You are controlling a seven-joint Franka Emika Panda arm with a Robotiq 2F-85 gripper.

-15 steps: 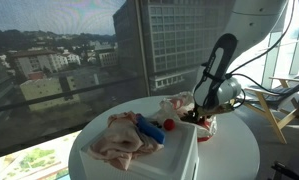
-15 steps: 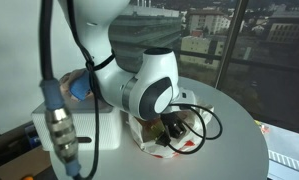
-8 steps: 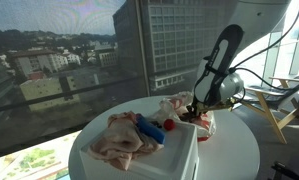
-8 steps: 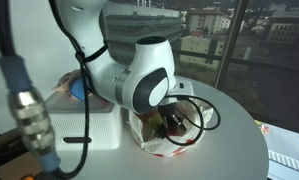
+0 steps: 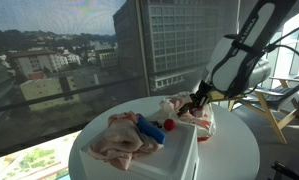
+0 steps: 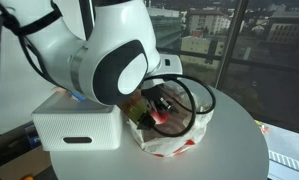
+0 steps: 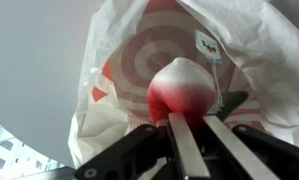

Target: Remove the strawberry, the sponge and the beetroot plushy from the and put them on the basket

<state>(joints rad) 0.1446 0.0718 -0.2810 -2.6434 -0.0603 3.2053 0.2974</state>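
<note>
Tool [image 7: 194, 125] pinches a rounded red-and-white plushy [image 7: 179, 88], likely the beetroot, just above the mouth of the white bag [image 7: 119, 70] with red rings. In an exterior view the bag sits toward 3 o'clock on the round desk [image 5: 234, 150]. At 9 o'clock of the bag a small red piece [image 5: 169, 124], probably the strawberry, lies on the white box [image 5: 174, 160]. The box top carries a pink cloth heap [image 5: 117, 140] and a blue item [image 5: 149, 130], perhaps the sponge. The beetroot looks like the last one left to place; something dark green hangs from the tool with it.
</note>
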